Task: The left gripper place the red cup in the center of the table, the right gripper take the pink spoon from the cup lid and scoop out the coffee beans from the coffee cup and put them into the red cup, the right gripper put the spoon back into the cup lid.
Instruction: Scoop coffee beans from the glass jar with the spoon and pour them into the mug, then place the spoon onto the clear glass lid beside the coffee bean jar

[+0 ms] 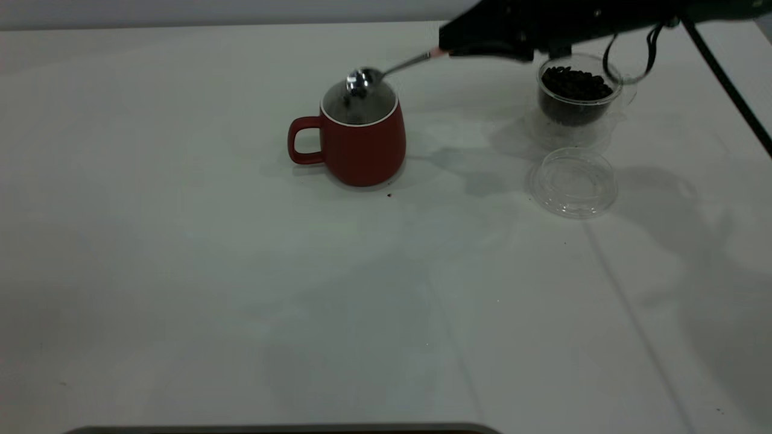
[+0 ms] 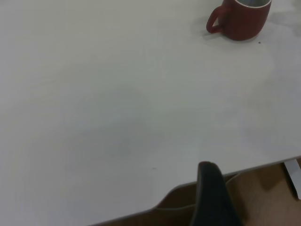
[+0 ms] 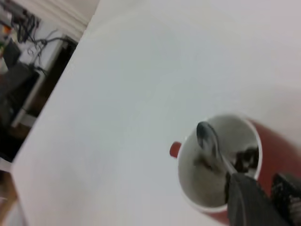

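Left gripper [image 2: 211, 188] parked off the near edge of the table [image 1: 241, 301], a single dark finger in its wrist view, so cannot tell whether it is apart or together; near half of the worktop bare white; clear cup lid [image 1: 573, 182] lies flat toward the right edge, about midway back, nothing in it; red cup [image 1: 356, 141] stands upright near the centre, handle toward the left edge, a few dark coffee beans [image 3: 244, 159] on its pale inside; spoon [image 1: 368, 77] bowl hangs just over the cup mouth, tipped, handle slanting up toward the far right; right gripper [image 1: 449, 51] clamped on the spoon handle, above the far edge; coffee cup [image 1: 576, 90] behind the lid, clear-walled, filled with dark beans
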`<action>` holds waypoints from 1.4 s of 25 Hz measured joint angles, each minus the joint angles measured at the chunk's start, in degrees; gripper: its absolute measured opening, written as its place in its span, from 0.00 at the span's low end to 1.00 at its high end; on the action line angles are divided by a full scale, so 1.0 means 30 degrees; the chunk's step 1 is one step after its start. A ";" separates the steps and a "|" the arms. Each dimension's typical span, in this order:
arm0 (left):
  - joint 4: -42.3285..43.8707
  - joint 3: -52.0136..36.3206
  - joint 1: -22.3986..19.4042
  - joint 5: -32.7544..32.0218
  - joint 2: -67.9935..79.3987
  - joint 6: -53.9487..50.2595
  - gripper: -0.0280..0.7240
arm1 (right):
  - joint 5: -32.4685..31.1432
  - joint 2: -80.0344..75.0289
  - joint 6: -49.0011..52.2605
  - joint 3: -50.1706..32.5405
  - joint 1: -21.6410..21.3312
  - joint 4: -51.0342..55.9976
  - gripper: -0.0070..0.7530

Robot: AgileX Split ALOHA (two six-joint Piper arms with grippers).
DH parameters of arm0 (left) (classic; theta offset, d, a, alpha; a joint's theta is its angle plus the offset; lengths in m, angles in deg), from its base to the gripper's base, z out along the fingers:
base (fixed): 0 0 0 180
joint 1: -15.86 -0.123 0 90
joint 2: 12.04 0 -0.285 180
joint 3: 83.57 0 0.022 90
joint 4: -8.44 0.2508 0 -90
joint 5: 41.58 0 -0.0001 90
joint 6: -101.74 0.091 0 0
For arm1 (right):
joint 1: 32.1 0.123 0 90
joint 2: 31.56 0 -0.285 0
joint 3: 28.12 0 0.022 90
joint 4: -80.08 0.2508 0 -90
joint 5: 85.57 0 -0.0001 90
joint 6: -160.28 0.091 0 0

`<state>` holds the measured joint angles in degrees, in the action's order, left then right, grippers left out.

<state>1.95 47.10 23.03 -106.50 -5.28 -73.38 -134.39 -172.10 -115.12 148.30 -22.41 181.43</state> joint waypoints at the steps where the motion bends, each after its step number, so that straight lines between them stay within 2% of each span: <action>1: 0.0000 0.0000 0.0000 0.0000 0.0000 0.0000 0.71 | 0.0059 0.0215 -0.0601 0.0000 0.0000 0.0000 0.14; 9: 0.0000 0.0000 0.0000 0.0000 0.0000 0.0000 0.71 | 0.0505 0.1597 -0.0724 -0.1233 -0.0398 -0.1243 0.14; 11: 0.0000 0.0000 0.0000 0.0000 0.0000 0.0000 0.71 | 0.0277 0.2034 -0.0176 -0.2067 -0.1203 -0.1938 0.14; 17: 0.0000 -0.0016 0.0000 0.0000 0.0000 0.0000 0.71 | -0.0103 0.2562 0.1274 -0.5549 -0.5170 -0.2671 0.14; 21: 0.0000 -0.0016 0.0000 0.0000 0.0000 0.0000 0.71 | -0.0212 0.2718 0.1296 -0.7163 -0.6764 -0.3120 0.14; 28: 0.0000 -0.0016 0.0000 0.0000 0.0000 0.0000 0.71 | 0.1650 0.2775 0.1485 -0.7387 -0.9444 -0.3812 0.14; 32: 0.0000 -0.0016 0.0000 0.0000 0.0000 0.0000 0.71 | 0.1566 0.2645 0.1908 -0.7290 -1.0421 -0.4314 0.14; 35: 0.0000 -0.0016 0.0000 0.0000 0.0000 0.0000 0.71 | 0.0967 0.1625 0.3529 -0.6714 -1.0706 -0.5316 0.14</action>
<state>1.95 47.05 23.03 -106.50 -5.28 -73.38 -131.48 -167.23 -104.53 128.16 -54.53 165.49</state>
